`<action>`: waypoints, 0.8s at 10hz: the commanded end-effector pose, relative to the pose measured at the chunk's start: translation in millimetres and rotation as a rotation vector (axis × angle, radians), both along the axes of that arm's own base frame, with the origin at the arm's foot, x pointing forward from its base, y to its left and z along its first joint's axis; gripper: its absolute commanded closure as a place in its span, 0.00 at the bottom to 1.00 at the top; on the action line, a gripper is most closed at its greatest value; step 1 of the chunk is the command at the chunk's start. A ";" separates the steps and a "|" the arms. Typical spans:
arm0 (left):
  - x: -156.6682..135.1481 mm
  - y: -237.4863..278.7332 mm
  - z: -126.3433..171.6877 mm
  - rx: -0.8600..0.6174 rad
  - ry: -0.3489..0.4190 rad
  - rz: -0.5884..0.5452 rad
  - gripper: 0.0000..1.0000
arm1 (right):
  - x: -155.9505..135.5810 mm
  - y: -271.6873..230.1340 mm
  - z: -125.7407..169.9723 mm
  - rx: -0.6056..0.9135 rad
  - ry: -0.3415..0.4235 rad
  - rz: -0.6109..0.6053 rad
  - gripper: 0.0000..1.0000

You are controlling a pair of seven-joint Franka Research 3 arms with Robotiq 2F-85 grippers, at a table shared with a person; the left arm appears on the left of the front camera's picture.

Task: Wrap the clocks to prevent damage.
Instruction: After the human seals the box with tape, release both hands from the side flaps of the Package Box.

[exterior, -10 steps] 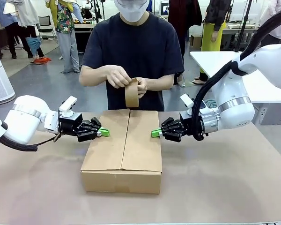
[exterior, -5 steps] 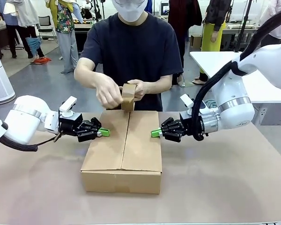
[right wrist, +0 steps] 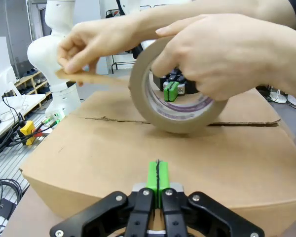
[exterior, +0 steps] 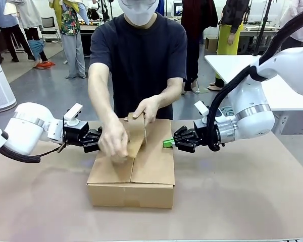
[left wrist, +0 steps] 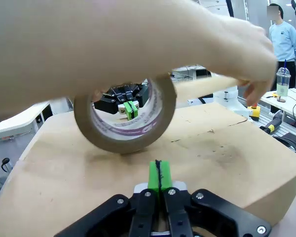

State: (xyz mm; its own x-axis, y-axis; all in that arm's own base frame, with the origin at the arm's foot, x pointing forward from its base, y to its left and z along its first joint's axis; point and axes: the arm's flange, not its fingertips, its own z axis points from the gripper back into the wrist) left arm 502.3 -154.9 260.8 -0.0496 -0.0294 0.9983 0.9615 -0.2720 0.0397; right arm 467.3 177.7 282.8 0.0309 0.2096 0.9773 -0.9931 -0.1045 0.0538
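Centre of the brown-paper-covered tabletop (exterior: 242, 201): a closed brown corrugated cardboard box (exterior: 141, 171), matte and stiff, with a ragged centre seam (right wrist: 108, 119) running from the robot's side toward the person. No clocks to be seen; presumably shut inside. Over that seam, between the two grippers, a roll of glossy brown packing tape (left wrist: 121, 143), upright on its rim, gripped by the person's farther hand. From the roll, a free strip of tape (exterior: 137, 128) stretched out along the seam to the person's nearer hand, over the middle of the lid. Left gripper (left wrist: 158, 174) level at the box's left side, jaws clenched pad to pad on nothing, green tips aimed across the lid straight at the roll. Right gripper (exterior: 167, 143) mirrored at the right side, jaws likewise pressed together and empty, tips at the lid's edge; contact with the cardboard hard to tell. Judged step: taping the flaps shut, with the person's hands nearer the job than either arm. Likely need next: steadying the box from both sides against the pull of the tape along the seam, across the line of the jaws. Cardboard light and liable to slide on the smooth paper; tape thin, sticky, prone to creasing.
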 end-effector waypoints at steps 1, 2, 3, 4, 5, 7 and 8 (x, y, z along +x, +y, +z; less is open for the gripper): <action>-1.1 -1.8 -2.4 0.007 0.001 0.000 1.00 | -1.3 0.6 -5.1 -0.001 -0.006 -0.015 0.99; -1.1 -1.8 -2.4 0.007 0.001 0.000 1.00 | -1.3 0.6 -5.1 -0.001 -0.006 -0.015 0.99; -1.1 -1.8 -2.4 0.007 0.001 0.000 1.00 | -1.3 0.6 -5.1 -0.001 -0.006 -0.015 0.99; -1.1 -1.8 -2.4 0.007 0.001 0.000 1.00 | -1.3 0.6 -5.1 -0.001 -0.006 -0.015 0.99; -1.1 -1.8 -2.4 0.007 0.001 0.000 1.00 | -1.3 0.6 -5.1 -0.001 -0.006 -0.015 0.99; -1.1 -1.8 -2.4 0.007 0.001 0.000 1.00 | -1.3 0.6 -5.1 -0.001 -0.006 -0.015 0.99; -1.1 -1.8 -2.4 0.007 0.001 0.000 1.00 | -1.3 0.6 -5.1 -0.001 -0.006 -0.015 0.99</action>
State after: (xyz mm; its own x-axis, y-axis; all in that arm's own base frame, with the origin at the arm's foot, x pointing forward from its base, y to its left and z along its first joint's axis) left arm 502.3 -154.9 260.7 -0.0495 -0.0294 0.9983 0.9615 -0.2720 0.0397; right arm 467.3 177.7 282.6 0.0314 0.2097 0.9773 -0.9930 -0.1045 0.0543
